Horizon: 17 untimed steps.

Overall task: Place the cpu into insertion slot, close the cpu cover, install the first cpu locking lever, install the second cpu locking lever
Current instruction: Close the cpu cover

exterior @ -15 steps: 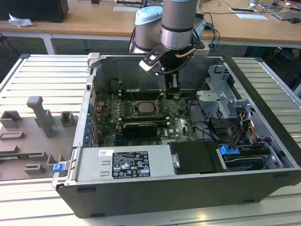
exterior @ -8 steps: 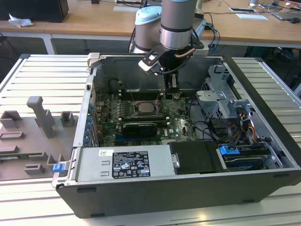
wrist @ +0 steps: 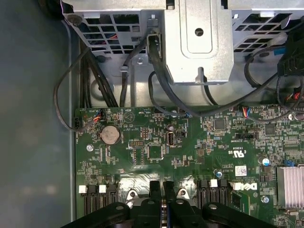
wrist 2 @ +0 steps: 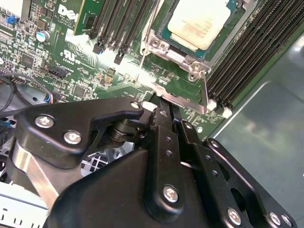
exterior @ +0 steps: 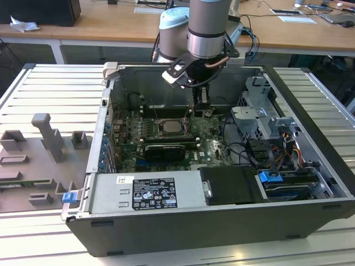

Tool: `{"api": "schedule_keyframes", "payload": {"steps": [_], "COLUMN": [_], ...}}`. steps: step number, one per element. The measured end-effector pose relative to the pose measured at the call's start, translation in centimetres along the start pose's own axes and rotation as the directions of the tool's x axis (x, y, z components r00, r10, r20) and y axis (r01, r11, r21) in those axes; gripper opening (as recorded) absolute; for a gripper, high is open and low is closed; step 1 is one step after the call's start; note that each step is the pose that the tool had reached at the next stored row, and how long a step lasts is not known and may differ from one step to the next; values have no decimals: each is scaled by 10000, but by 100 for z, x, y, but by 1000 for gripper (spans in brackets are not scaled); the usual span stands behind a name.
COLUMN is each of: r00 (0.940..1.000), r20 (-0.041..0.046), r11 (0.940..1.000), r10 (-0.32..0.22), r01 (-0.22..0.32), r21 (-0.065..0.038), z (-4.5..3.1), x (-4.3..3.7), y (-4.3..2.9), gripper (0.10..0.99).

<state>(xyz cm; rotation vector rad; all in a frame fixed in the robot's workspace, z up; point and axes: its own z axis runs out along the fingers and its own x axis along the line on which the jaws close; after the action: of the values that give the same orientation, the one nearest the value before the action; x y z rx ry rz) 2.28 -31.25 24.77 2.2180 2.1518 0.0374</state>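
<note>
Cpu: in the exterior view you find it lying flat in the insertion slot. The slot sits on the green motherboard inside the open computer case, which rests on the slatted bench.
- Gripper: yours, hanging from the arm just over the board, near the slot on the exterior view's right of it.
- Power supply: against the case's near wall.
- Grey fixtures: on the bench, at the exterior view's left of the case.

Second wrist view.
- Cpu: pale face up, seated inside the insertion slot's silvery rim.
- Memory slots: long and black, flanking the socket.
- Locking lever: a thin silvery strip at a corner of the rim.
- Gripper: tip just beside that rim, fingers nearly together. You cannot tell whether they pinch anything.

First wrist view.
- Gripper: fingers side by side, a bare sliver between them, over the board.
- Coin cell: on the board.
- Drive cage: silvery, beyond the board.
- Black cables: looping from the cage to the board.
</note>
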Motion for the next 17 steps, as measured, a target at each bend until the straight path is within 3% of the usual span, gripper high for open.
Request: {"api": "schedule_keyframes", "payload": {"steps": [10,17], "r00": [10000,10000], "r20": [0,-2], "r11": [10000,10000], "r10": [0,0], "r01": [0,0], "r21": [0,-1], "z": [-3,1], "x": [-2,-5], "y": [-59,-188], "gripper": [169,169]}}
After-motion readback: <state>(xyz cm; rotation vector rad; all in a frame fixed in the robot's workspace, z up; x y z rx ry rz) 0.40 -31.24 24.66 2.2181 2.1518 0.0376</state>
